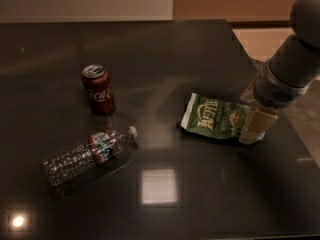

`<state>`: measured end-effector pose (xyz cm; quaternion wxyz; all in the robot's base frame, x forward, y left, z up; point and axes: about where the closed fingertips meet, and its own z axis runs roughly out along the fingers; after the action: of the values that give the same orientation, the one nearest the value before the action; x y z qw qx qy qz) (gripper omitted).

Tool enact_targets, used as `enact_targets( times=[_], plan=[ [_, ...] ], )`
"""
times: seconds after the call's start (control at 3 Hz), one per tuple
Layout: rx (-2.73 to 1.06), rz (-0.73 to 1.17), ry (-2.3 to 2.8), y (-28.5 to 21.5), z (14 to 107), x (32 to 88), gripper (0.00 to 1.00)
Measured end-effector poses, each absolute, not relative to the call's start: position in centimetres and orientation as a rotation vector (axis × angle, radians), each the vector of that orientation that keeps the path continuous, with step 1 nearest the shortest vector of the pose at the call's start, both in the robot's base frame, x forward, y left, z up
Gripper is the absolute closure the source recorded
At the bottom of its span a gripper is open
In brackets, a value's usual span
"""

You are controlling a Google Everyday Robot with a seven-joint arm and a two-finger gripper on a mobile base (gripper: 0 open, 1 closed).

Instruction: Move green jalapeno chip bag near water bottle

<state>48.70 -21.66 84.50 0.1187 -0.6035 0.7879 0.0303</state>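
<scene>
The green jalapeno chip bag (217, 118) lies flat on the dark table, right of centre. The water bottle (90, 151) lies on its side at the lower left, with its white cap pointing toward the bag. My gripper (256, 126) hangs from the grey arm (290, 74) at the right. It is down at the bag's right end and covers that edge. The bag and the bottle are well apart.
A red Coca-Cola can (98, 89) stands upright behind the bottle. The dark table (165, 49) has its right edge just beyond the arm, with floor past it. A bright light reflection (158, 185) lies near the front.
</scene>
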Motion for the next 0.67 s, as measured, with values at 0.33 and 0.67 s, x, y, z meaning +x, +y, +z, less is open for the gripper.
enact_targets(
  times=[0.33,0.67],
  plan=[
    [-1.777,0.096,2.308,-21.72,84.15,48.57,0.47],
    [-1.786,0.087,2.301,-21.66,84.77,48.46,0.70]
  ],
)
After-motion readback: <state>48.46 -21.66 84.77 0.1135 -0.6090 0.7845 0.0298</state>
